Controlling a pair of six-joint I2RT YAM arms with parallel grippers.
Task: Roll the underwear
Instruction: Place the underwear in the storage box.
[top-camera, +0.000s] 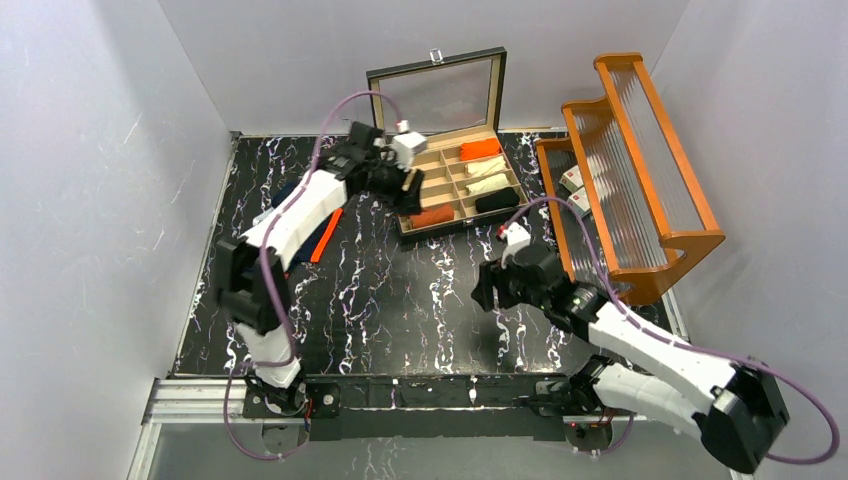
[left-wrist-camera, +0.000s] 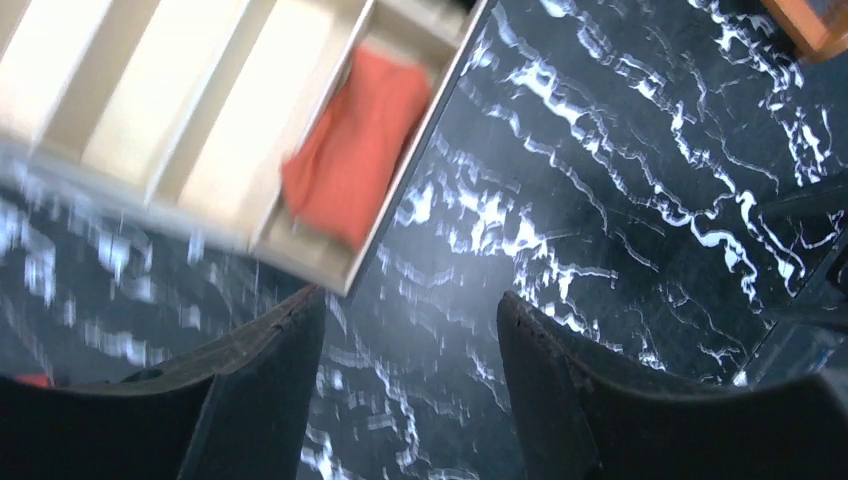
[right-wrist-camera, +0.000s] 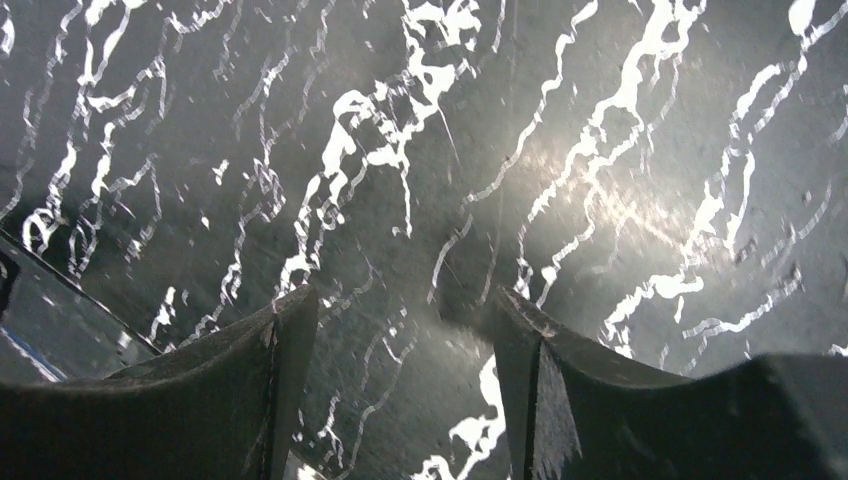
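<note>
Left fingers (left-wrist-camera: 255, 400) wide, empty, 10 o'clock of rust-orange roll (left-wrist-camera: 355, 140) in box (top-camera: 455, 226); lift straight, clear box wall; navy underwear (top-camera: 326, 232) likely next, 9 o'clock of box; right fingers (right-wrist-camera: 600, 400) wide, empty.

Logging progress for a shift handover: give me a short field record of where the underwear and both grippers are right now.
rust-orange underwear: rolled, lying in the near-left corner compartment of the box
navy underwear: on the table left of the box, partly hidden by the left arm
left gripper: fingers open, empty, above the table beside the box corner
right gripper: fingers open, empty, over bare table
</note>
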